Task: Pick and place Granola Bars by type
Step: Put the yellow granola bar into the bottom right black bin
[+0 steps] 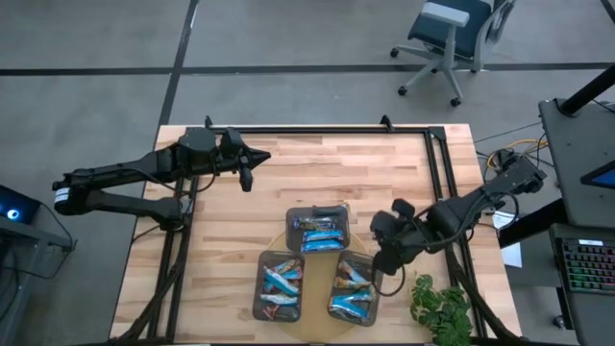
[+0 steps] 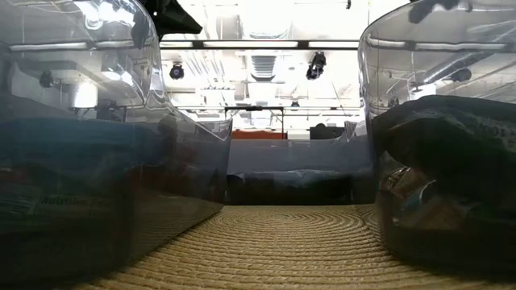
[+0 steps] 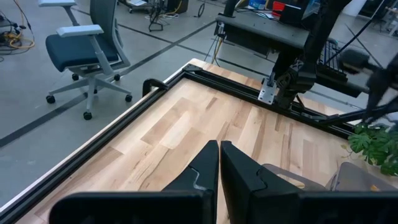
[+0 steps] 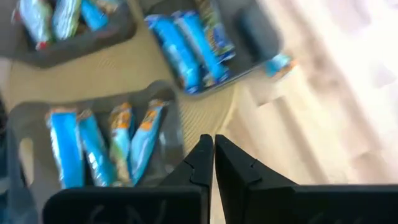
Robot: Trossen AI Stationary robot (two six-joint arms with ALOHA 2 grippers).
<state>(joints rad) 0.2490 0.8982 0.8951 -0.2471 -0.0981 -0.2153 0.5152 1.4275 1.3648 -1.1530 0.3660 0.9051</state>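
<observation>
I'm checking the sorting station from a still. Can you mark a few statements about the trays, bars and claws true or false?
1. Three dark trays sit on a round woven mat. True.
2. The right claw grips a bar. False: it is shut, with nothing between its fingers.
3. The left claw hovers over the trays. False: it waits at the table's far left area, away from them.
4. Each tray holds granola bars. True.
5. A plant sits at the table's near right corner. True.

A lab: office chair point(image 1: 450, 38), concrete floor, ceiling rigging.
</observation>
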